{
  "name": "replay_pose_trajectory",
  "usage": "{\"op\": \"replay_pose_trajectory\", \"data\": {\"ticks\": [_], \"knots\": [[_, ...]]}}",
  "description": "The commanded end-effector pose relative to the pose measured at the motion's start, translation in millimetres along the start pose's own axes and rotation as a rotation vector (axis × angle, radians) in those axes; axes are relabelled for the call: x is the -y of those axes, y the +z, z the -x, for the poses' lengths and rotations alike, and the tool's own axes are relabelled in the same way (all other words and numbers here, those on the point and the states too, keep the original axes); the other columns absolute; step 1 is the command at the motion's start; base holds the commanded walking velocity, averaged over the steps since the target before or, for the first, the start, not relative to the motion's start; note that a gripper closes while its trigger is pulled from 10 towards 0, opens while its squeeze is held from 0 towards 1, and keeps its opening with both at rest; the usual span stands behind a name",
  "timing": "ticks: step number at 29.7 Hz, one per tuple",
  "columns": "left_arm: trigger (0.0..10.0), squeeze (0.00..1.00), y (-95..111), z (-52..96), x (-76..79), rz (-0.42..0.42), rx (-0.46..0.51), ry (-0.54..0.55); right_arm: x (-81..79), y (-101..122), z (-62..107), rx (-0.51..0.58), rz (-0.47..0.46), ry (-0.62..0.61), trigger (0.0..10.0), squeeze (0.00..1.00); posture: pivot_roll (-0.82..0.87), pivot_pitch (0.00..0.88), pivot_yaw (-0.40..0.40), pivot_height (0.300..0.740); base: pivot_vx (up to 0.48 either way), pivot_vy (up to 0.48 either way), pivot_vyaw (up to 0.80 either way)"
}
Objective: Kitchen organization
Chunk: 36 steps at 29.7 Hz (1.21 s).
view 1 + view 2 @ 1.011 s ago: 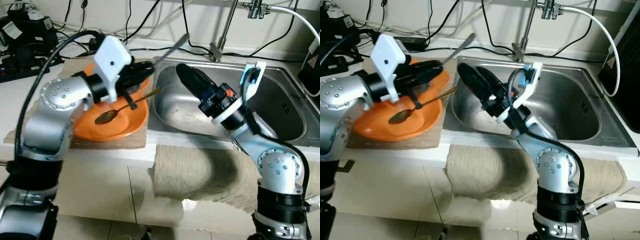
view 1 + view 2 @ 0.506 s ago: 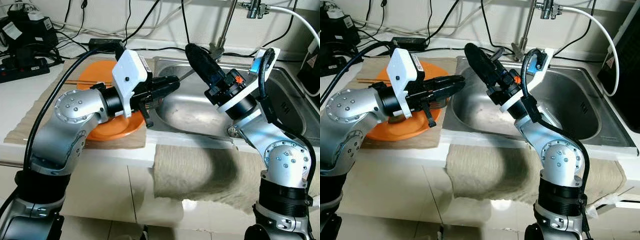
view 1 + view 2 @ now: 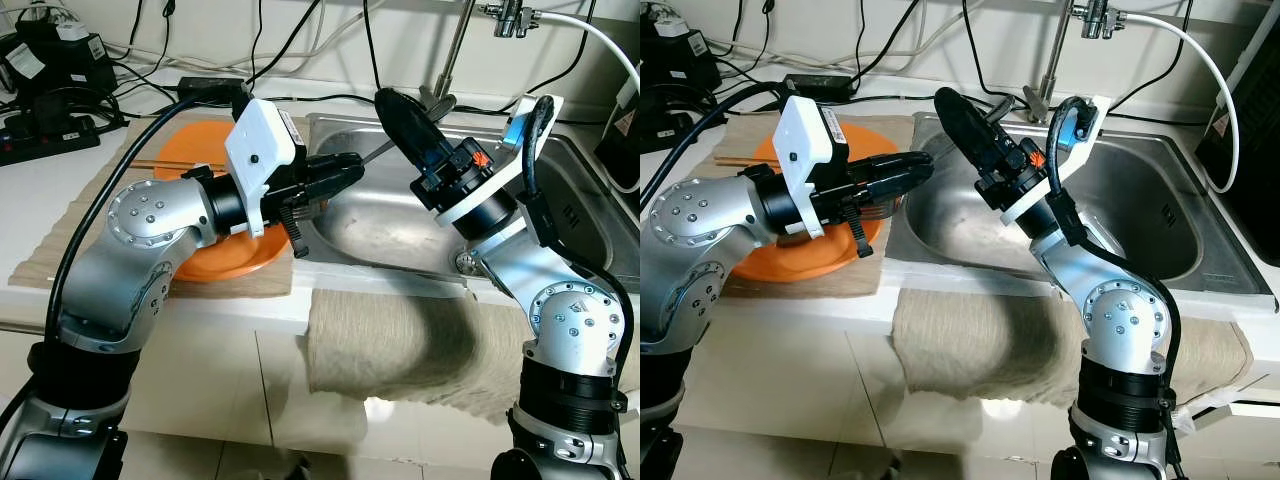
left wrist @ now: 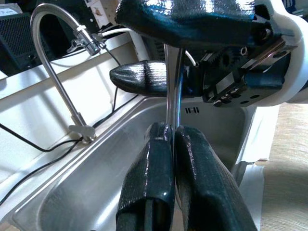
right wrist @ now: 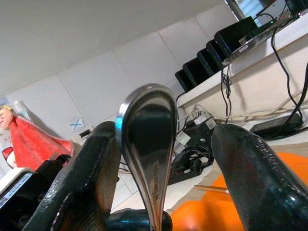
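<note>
Since 1 s ago the left gripper (image 3: pixel 345 172) has carried the long silver metal fork (image 5: pixel 147 144), already in the air, over the rim of the stainless steel sink (image 3: pixel 560 215). In the last half second almost nothing shifted. Judgement: a handover between arms is in progress, not yet completed.

Left gripper: clamped tight on the fork's handle, seen in the left wrist view. Right gripper (image 3: pixel 400 105): fingers spread, 1 on each side of the fork's handle end, not yet touching.

Fork location: in the air above the sink's near-left corner, between the 2 grippers. Long axis runs from about 8 o'clock to 2 o'clock in the head view, handle end leading toward the chrome tap (image 3: pixel 450 60).
</note>
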<state>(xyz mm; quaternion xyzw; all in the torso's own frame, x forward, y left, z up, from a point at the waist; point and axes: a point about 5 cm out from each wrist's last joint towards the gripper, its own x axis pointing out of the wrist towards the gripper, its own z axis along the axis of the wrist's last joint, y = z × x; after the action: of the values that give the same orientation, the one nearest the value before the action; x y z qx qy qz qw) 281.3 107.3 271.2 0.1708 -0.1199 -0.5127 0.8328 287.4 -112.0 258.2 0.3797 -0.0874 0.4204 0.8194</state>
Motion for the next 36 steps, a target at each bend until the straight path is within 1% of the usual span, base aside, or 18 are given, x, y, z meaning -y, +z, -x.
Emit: {"op": "replay_pose_trajectory", "data": {"ticks": [1,10,36], "knots": [[0.0,0.0,3.3,-0.4,1.3,-0.005,0.003,-0.021,-3.1,1.9,0.6,-0.001,0.01,0.013,0.0,0.0,-0.02,0.0,-0.027,0.74,0.0,0.0,0.0],[0.0,0.0,4.6,0.2,1.7,-0.004,0.005,-0.026,-2.7,2.2,0.7,-0.003,0.01,0.01,0.0,0.0,-0.02,0.0,-0.028,0.74,0.0,0.0,0.0],[0.0,0.0,6.5,0.9,-3.5,-0.003,0.008,-0.01,-2.9,4.2,-1.1,0.013,0.015,0.007,0.0,0.0,-0.02,0.0,-0.024,0.74,0.0,0.0,0.0]]}}
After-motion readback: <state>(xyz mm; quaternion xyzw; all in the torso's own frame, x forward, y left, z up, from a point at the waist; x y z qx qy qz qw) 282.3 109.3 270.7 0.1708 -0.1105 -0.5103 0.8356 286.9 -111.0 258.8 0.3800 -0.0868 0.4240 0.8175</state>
